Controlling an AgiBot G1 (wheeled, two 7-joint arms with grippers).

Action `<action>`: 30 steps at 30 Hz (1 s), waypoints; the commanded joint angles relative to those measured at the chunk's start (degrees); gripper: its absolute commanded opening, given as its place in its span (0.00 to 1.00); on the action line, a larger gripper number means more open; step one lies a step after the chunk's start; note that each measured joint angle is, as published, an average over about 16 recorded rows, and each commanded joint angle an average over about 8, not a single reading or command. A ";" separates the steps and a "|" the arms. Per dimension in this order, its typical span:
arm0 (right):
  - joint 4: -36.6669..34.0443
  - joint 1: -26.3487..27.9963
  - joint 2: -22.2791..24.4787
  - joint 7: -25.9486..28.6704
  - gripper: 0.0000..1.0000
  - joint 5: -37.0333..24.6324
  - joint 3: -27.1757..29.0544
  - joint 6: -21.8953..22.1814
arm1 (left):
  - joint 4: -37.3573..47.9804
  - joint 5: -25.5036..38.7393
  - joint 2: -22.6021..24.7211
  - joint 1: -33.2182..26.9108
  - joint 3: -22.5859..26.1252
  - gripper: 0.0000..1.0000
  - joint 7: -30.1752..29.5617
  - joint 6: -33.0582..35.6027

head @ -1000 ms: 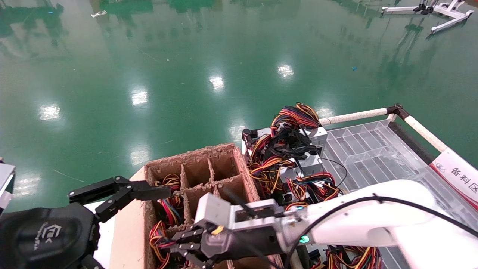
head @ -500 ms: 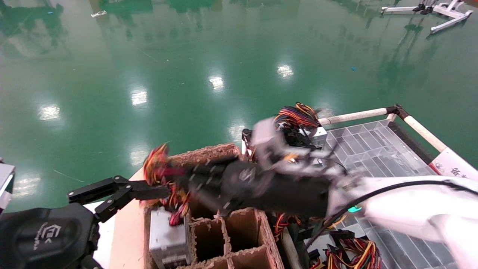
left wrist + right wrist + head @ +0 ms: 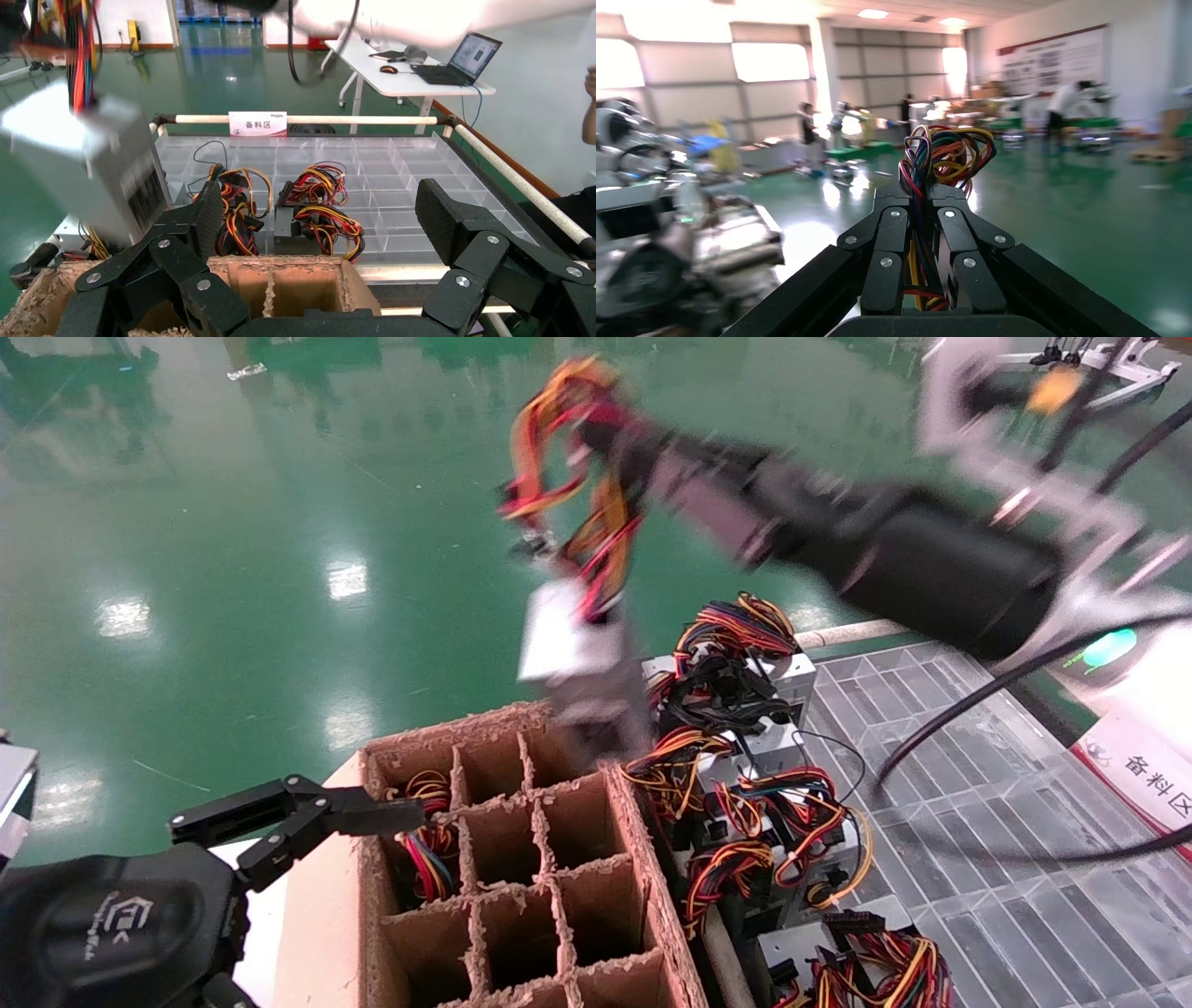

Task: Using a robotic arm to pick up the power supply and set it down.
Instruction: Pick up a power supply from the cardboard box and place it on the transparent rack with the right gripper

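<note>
Cardboard divider box sits nearest, the idle left gripper spread open at its rim. Above it the right gripper is clamped on the wire bundle, the power supply dangling clear of the box: pickup done, set-down left. Beyond, a sign reads 备料区.
</note>
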 commanded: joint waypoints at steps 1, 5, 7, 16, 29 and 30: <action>-2.04 3.15 1.84 -0.53 0.00 -0.53 -0.03 -0.09 | 0.00 0.00 0.00 0.00 0.00 1.00 0.00 0.00; -5.89 8.93 5.21 -3.24 0.00 -5.00 -1.87 4.80 | 0.00 0.00 0.00 0.00 0.00 1.00 0.00 0.00; -7.36 11.23 6.43 -4.71 0.00 -7.42 -3.03 7.23 | 0.00 0.00 0.00 0.00 0.00 1.00 0.00 0.00; -10.17 18.46 9.78 -11.55 0.00 -18.71 -9.57 12.78 | 0.00 -0.01 0.00 0.00 0.01 1.00 0.00 0.00; -14.03 22.85 7.35 -18.49 0.00 -29.32 -16.37 15.73 | 0.00 -0.01 -0.01 0.00 0.02 1.00 0.01 -0.01; -14.29 22.88 6.96 -18.82 0.00 -29.77 -16.69 15.47 | 0.00 -0.01 -0.01 0.00 0.02 1.00 0.01 -0.01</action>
